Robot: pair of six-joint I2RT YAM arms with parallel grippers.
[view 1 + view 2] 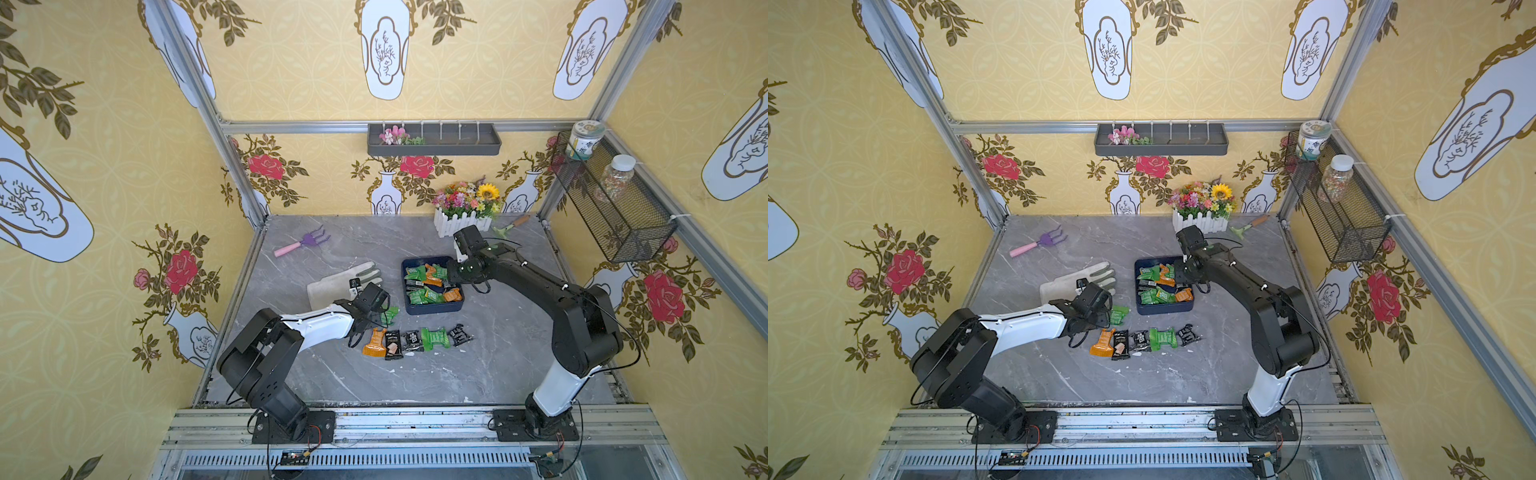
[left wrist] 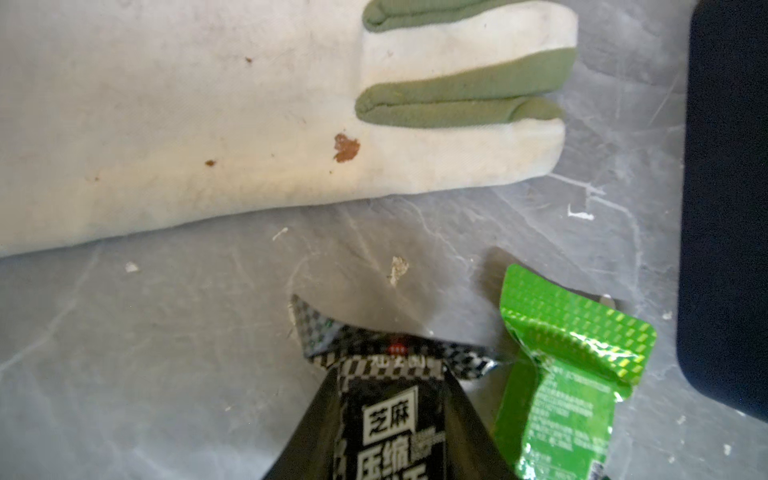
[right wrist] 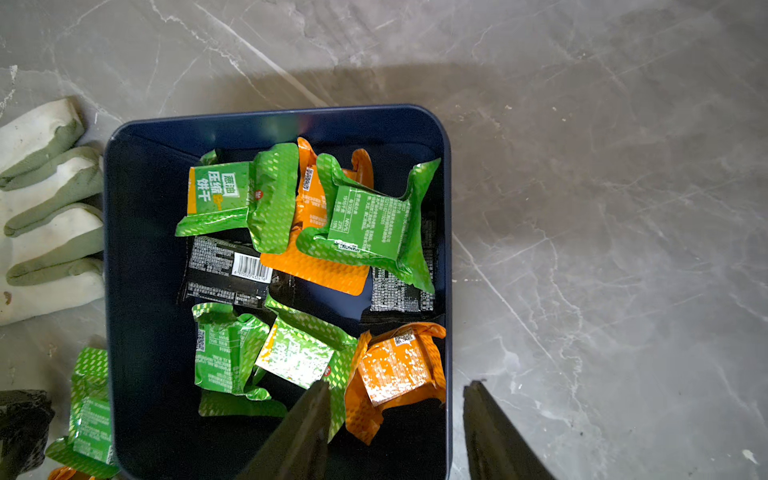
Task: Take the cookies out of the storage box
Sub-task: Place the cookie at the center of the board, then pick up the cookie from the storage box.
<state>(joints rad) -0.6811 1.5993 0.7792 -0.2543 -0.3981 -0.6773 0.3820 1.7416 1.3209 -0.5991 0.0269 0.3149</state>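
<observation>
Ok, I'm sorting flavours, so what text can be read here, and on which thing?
"芝麻": black sesame packet.
"压缩": same packet; the line below is cut off.
"葱油": green packet in the storage box.
"压缩饼干": same green packet.
Too small to read: digits on the barcoded black packet, other packets' fine print, label on the jar.

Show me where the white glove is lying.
In both top views the white glove lies flat on the table, just left of the blue storage box.
</observation>
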